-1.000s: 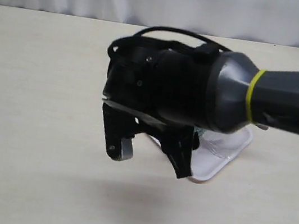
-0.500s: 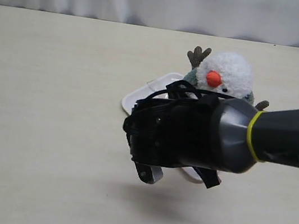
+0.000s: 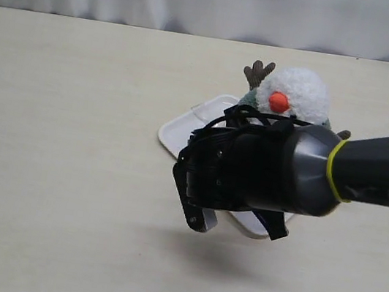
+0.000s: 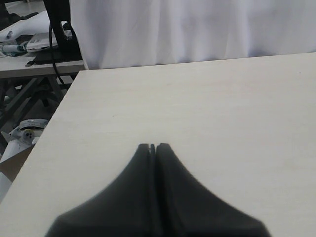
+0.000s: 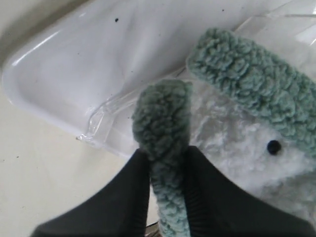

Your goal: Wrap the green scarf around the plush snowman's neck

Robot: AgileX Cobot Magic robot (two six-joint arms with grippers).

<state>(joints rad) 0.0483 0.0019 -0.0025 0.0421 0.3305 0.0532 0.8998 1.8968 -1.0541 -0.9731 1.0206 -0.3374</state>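
Note:
The plush snowman (image 3: 295,95) sits on a white tray (image 3: 186,126), its orange nose facing the camera; my right arm hides its body. In the right wrist view its white fluffy body (image 5: 237,148) shows a black button. The green scarf (image 5: 247,84) lies across that body, and one rounded end (image 5: 163,116) sticks out between my fingers. My right gripper (image 5: 167,150) is shut on this scarf end, low in front of the snowman (image 3: 236,225). My left gripper (image 4: 153,146) is shut on nothing over bare tabletop.
The tray's clear plastic rim (image 5: 98,123) lies just beyond my right fingertips. Pale tabletop (image 3: 65,170) surrounds the tray. A white curtain hangs behind the table. The left wrist view shows the table's edge, with another desk and clutter beyond it.
My right arm has dropped lower and shifted right, uncovering the snowman's head. Its jaws have closed from wide apart onto the scarf end.

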